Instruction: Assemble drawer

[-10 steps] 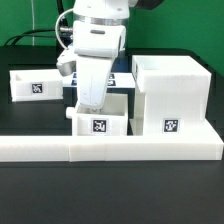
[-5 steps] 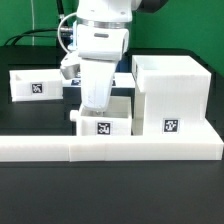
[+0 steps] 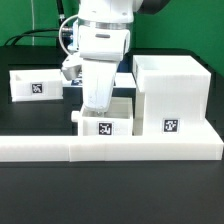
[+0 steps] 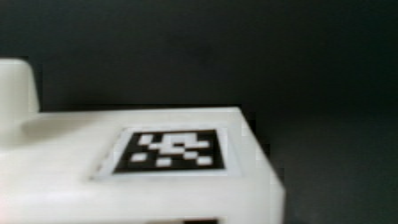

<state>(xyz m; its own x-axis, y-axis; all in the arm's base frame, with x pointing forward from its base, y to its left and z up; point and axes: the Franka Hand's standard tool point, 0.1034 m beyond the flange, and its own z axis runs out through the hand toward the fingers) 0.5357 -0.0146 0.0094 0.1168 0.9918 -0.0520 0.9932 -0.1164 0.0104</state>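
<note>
Against low wall point(image 3: 150, 148), gripper point(image 3: 94, 107) at middle tray point(image 3: 104, 126), just beside housing point(image 3: 172, 95); finger state not discernible. Risk: tray could tilt, jam against housing.

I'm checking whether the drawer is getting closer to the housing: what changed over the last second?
The gripper, reaching down into the middle tray, shifted slightly toward the exterior view's right. The tray slid with it toward the housing, and its tag now looks slightly tilted. Whether the fingers are clamping the tray is hidden. The other tray, the housing and the low wall stayed put.
</note>
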